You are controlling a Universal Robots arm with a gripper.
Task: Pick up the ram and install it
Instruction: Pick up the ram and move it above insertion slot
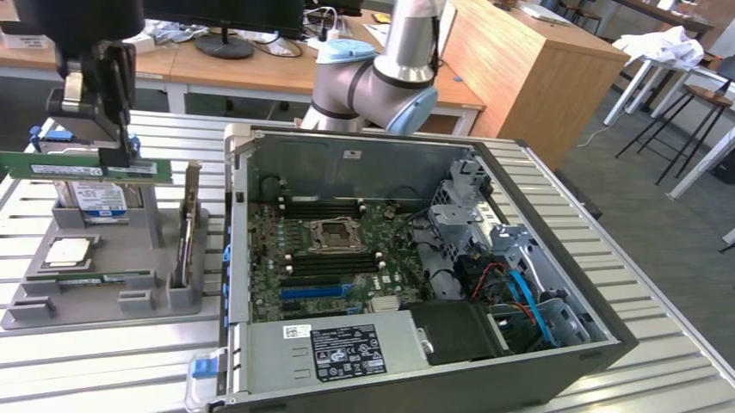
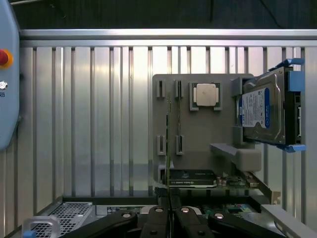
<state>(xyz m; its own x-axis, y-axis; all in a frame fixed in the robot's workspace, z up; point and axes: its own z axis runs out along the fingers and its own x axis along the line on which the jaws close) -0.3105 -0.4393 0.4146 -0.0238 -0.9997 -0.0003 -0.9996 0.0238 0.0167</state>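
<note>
So the gripper had the ram pinched right between its jaws.
Jaws were clamped tight on it, the stick held level above the grey tray.

Lab, wooden desks, stools

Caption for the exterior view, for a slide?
The gripper holds the ram above the gray parts tray, beside the open computer case.
</note>
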